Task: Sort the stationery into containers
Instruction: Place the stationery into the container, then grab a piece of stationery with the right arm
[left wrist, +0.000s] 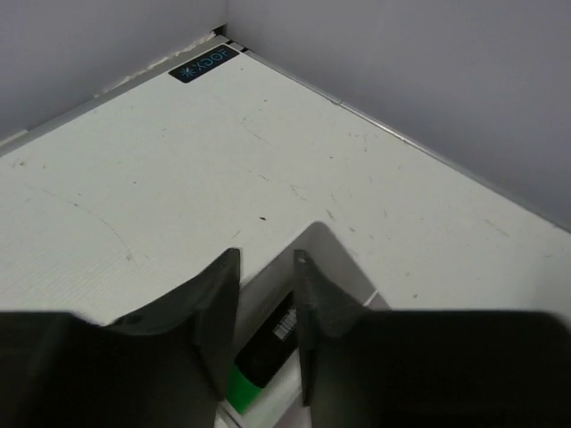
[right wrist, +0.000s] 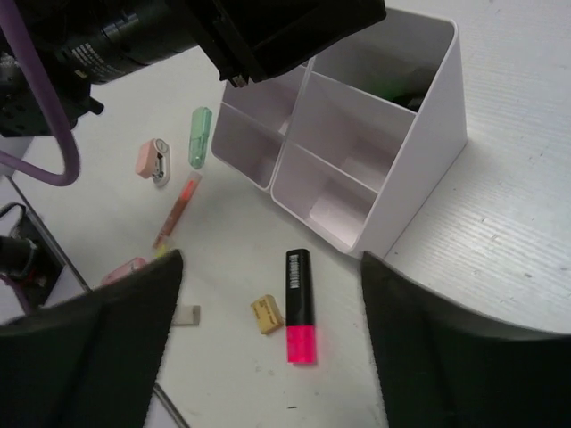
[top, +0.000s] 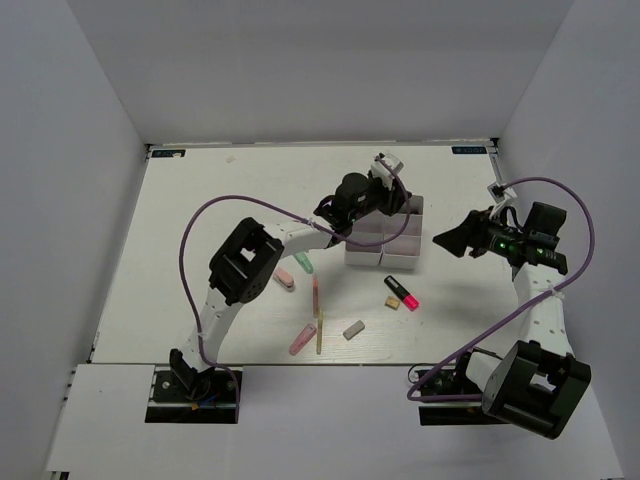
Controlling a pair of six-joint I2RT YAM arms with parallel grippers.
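The containers (top: 384, 232) are a white block of six open bins mid-table, also in the right wrist view (right wrist: 419, 134). My left gripper (top: 398, 200) hovers over a far bin, its fingers slightly apart. In the left wrist view (left wrist: 266, 267) a black-and-green marker (left wrist: 266, 348) lies in that bin (left wrist: 332, 248) below the fingers. My right gripper (top: 448, 240) is wide open and empty right of the bins, and shows in the right wrist view (right wrist: 268, 263). A black-pink marker (right wrist: 299, 303) and a tan eraser (right wrist: 266, 315) lie on the table below it.
Left of the bins lie a green marker (top: 304, 263), a pink-white tube (top: 284, 278), a pink stick (top: 315, 295), a yellow stick (top: 319, 335), a pink marker (top: 301, 340) and a grey eraser (top: 353, 329). White walls close the table's back and sides.
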